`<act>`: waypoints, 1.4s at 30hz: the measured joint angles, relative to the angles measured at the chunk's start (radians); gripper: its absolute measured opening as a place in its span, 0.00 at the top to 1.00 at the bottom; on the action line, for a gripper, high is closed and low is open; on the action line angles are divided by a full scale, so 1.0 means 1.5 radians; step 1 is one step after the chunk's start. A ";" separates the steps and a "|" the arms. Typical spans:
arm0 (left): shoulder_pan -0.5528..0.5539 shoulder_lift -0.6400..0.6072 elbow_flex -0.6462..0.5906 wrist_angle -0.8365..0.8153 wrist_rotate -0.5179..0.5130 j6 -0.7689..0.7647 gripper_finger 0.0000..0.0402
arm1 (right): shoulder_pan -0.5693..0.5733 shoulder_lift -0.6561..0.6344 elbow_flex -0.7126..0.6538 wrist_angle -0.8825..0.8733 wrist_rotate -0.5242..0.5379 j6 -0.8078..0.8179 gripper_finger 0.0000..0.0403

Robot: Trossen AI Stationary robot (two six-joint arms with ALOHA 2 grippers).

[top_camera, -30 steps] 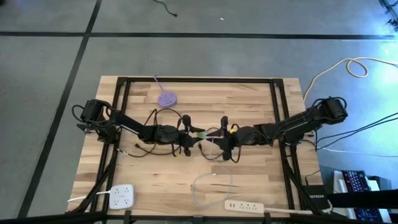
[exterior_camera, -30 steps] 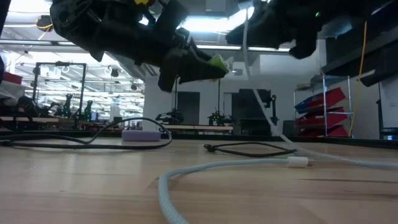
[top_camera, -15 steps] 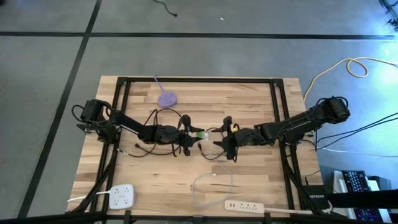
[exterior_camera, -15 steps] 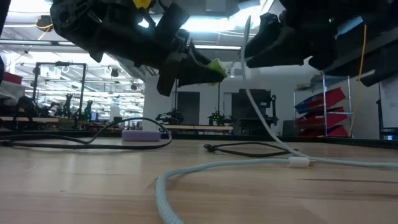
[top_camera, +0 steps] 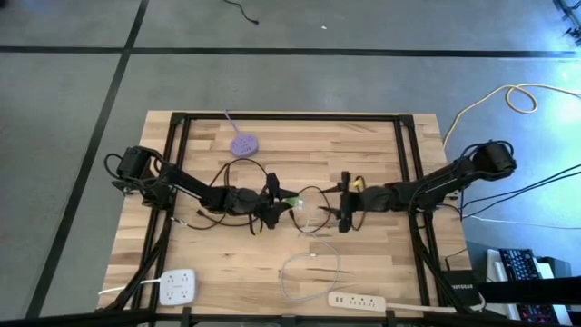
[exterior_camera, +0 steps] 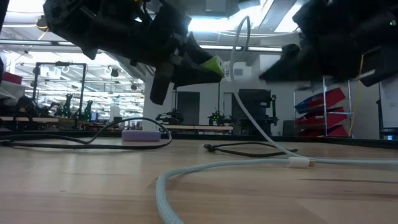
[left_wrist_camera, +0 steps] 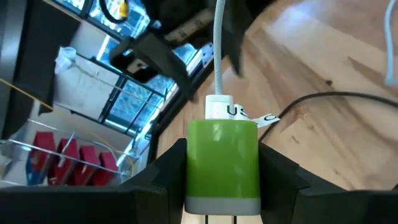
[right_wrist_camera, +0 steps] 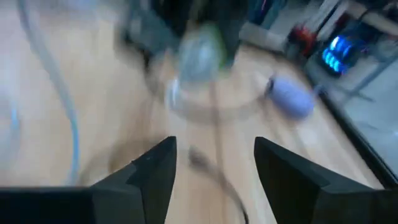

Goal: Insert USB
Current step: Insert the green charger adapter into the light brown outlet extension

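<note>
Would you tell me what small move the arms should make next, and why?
Probably the right gripper should keep clear while the left gripper lowers the green charger toward the table. The white cable already sits plugged into the charger, and the right fingers are open and empty.

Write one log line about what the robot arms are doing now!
left gripper: shut on green charger | white cable: plugged into charger | right gripper: open, empty, apart from the cable

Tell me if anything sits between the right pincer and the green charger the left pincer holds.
Nothing visible blocks it. The left pincer grips the green charger above the table, with the white USB cable already seated in its front. The right pincer is open, empty, across a clear gap; only that cable hangs between them.
</note>
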 joint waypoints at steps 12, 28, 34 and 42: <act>-0.002 0.001 0.030 0.057 0.017 0.168 0.69 | -0.025 0.159 0.019 0.248 -0.017 0.187 0.28; 0.033 0.001 0.030 0.065 -0.024 0.134 0.69 | -0.030 0.252 0.144 0.263 0.063 0.171 0.15; 0.021 0.001 0.030 0.065 -0.032 0.147 0.69 | -0.028 0.273 0.177 0.269 0.067 0.171 0.15; 0.010 0.001 0.030 0.065 -0.093 0.184 0.69 | -0.028 0.273 0.177 0.227 0.127 0.237 0.23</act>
